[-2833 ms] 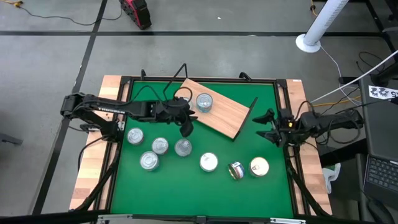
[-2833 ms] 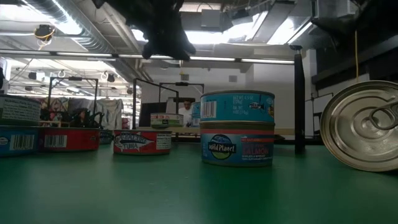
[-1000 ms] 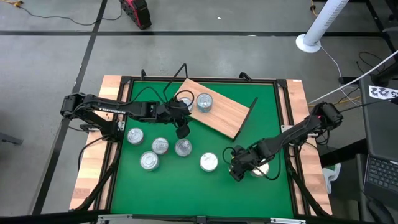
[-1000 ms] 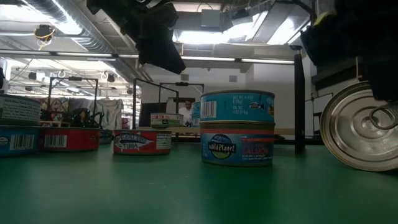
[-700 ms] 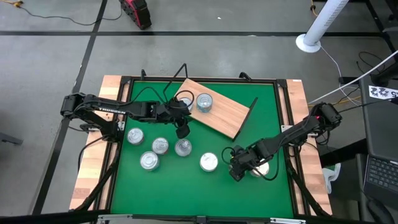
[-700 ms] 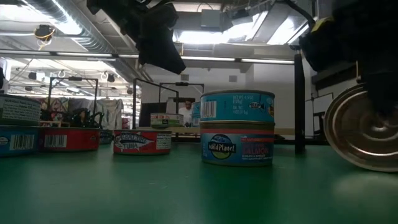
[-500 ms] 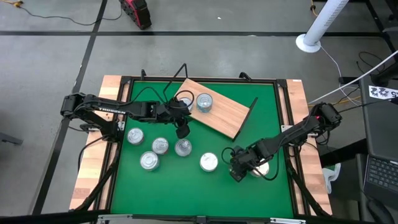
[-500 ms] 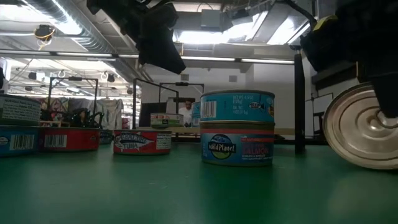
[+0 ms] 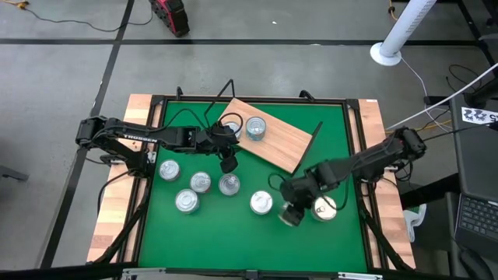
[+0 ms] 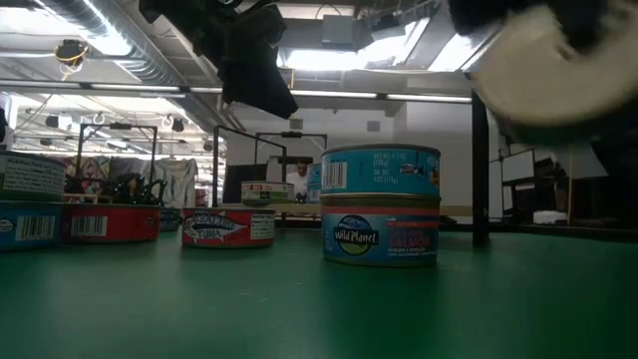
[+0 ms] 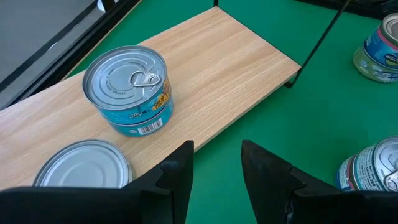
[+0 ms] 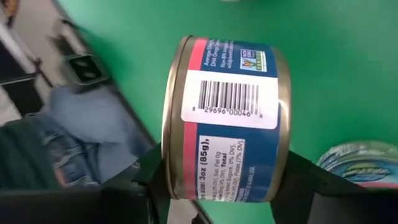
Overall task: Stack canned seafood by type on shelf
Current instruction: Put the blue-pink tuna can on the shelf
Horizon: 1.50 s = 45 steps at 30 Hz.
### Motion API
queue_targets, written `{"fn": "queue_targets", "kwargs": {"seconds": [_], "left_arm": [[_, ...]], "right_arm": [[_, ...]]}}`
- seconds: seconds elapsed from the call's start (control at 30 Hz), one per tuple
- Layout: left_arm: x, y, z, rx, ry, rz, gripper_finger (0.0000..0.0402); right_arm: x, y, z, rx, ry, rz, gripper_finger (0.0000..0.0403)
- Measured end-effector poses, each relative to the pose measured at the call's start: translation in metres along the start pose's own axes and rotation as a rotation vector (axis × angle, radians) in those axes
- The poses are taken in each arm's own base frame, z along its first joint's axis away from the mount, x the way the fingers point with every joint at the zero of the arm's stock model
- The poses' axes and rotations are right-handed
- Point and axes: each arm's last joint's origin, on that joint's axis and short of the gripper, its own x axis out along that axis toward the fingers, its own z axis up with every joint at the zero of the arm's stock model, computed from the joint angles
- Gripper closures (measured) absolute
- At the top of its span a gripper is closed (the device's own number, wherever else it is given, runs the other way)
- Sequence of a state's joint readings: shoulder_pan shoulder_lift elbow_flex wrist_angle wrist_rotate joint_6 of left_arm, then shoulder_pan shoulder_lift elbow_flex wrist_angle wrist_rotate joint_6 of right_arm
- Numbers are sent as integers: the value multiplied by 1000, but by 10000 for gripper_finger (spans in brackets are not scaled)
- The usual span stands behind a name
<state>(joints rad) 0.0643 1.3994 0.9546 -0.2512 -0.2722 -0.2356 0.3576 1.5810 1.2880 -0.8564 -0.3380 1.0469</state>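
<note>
Blue-and-pink tin point(image 12: 225, 118) is now lifted off the green mat, clamped in your right gripper point(image 9: 291, 211); the shelf point(image 9: 272, 144) lies beyond it. Left gripper point(image 11: 216, 171) hangs open beside the shelf.

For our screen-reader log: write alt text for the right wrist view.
The right pincer grips a flat round tin with a blue and red label and a white barcode panel, held on its side above the green table. The edge of another tin shows below, and a person's jeans-clad legs show beyond the table.
</note>
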Motion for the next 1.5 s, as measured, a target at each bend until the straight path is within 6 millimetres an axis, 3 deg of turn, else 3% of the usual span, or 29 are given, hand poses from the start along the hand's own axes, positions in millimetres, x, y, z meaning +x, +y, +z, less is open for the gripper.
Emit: {"fn": "queue_targets", "kwargs": {"seconds": [0.2,0.4,0.57,0.83,1.07,1.27,1.5], "left_arm": [[0,0,0,0,0,0,273],[0,0,0,5,0,0,273],[0,0,0,5,0,1,273],[0,1,0,5,0,2,273],[0,1,0,5,-1,2,273],[0,1,0,4,-1,2,273],[0,2,1,1,-1,5,273]], "right_arm": [[-58,14,30,-128,-86,106,217],[-121,5,54,-240,-201,99,210],[-165,-24,72,-287,-269,37,213],[-211,-108,104,-258,-297,38,211],[-228,-185,141,-282,-342,194,210],[-214,-257,171,-279,-332,303,209],[-194,-328,184,-183,-280,380,209]]}}
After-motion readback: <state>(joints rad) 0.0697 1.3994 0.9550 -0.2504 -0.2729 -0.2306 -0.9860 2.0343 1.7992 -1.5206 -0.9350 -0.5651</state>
